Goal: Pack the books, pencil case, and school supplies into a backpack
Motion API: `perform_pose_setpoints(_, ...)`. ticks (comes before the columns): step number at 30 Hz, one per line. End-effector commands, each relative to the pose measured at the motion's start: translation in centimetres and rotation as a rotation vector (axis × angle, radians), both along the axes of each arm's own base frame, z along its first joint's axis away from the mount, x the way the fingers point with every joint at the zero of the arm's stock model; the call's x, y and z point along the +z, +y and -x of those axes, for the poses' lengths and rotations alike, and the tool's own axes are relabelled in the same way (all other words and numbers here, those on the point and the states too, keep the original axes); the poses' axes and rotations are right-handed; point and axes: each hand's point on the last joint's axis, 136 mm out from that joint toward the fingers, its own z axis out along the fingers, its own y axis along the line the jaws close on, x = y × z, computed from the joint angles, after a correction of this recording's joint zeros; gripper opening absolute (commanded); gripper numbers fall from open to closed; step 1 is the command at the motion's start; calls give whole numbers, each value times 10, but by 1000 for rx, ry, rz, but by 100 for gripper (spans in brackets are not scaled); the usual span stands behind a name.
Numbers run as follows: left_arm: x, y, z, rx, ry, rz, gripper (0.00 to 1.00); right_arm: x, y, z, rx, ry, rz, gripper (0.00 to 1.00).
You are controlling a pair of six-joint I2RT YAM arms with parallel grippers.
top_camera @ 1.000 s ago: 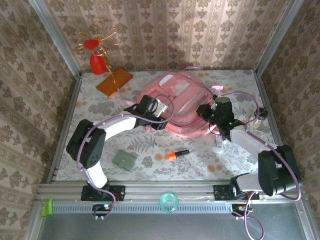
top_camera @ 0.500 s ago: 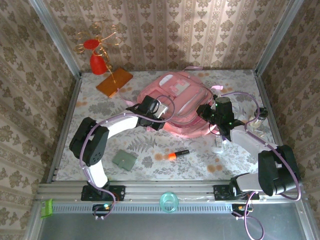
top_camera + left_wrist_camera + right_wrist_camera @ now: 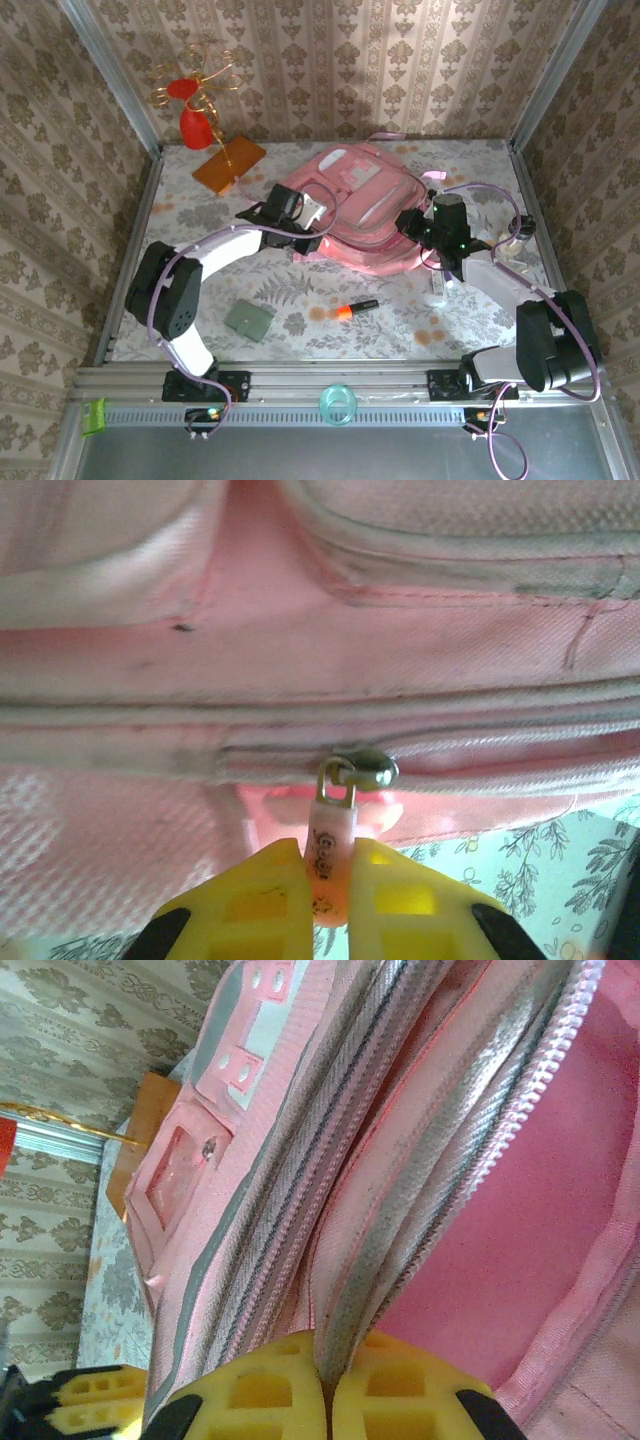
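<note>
Backpack [image 3: 372, 230]: left tool [image 3: 328, 868] pinches zipper pull [image 3: 330, 835], right tool [image 3: 325, 1362] clamps its rim; marker [image 3: 352, 309] nearby.

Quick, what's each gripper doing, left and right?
Left gripper: shut on the zipper pull.
Right gripper: shut on the backpack edge.

The left arm [image 3: 225, 243] and the right arm [image 3: 500, 275] were built alike: smooth white link shells set between bulky black joint housings with rounded ends. A thin lilac cable [image 3: 478, 186] ran along each arm in loose loops. The bases [image 3: 200, 385] were squat black blocks. The left fingers [image 3: 255, 905] were bright yellow plastic, moulded with square recesses, with black mounts showing at the outer corners. The right fingers [image 3: 265, 1390] had the same yellow lattice and black mounts.
</note>
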Motion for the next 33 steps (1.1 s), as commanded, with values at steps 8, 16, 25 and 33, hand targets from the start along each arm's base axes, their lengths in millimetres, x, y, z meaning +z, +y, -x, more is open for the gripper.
perform_pose_setpoints(8, -2, 37, -16, 84, 12, 6, 0, 8, -27, -5, -80, -37, 102, 0)
perform_pose_setpoints(16, -16, 42, -20, 97, 22, -20, 0, 19, -12, -6, -42, -73, -10, 0)
perform_pose_setpoints(25, 17, 8, -2, -91, -38, 179, 0, 89, 14, -20, 3, -213, -293, 0)
perform_pose_setpoints(33, 53, -5, 10, -166, -117, 267, 0, 86, 23, -18, 11, -202, -251, 0)
